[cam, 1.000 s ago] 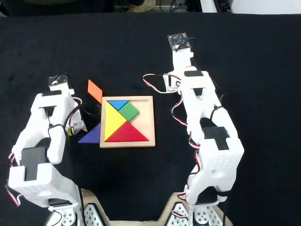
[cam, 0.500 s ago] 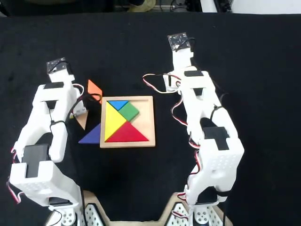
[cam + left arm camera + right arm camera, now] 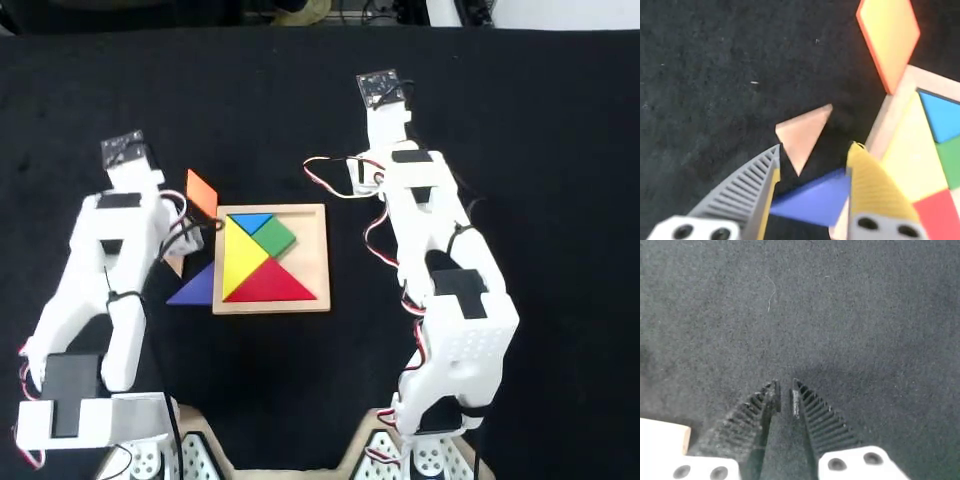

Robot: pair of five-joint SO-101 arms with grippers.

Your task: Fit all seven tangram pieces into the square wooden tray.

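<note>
Hovering low beside the tray (image 3: 311, 232), the left gripper (image 3: 816, 147) has its jaws spread to either side of the tan triangle (image 3: 801, 134), with the indigo triangle (image 3: 815, 200) lying between them nearer the wrist. The stance suits a pinch on one of these loose pieces, probably the tan one. Four pieces sit in the tray: yellow (image 3: 243, 262), red (image 3: 270, 285), green (image 3: 275, 237) and blue (image 3: 250, 222), leaving bare wood along its right side in the high view. The orange parallelogram (image 3: 202, 192) lies on the cloth (image 3: 300, 100) at the tray's far left corner, touching the rim or nearly so. Crowding is the obstacle: the two triangles lie close together, and the tray rim stands just beside one jaw. The right gripper (image 3: 784, 390) rests over bare cloth, just off the tray, its jaws pressed nearly together on nothing.
</note>
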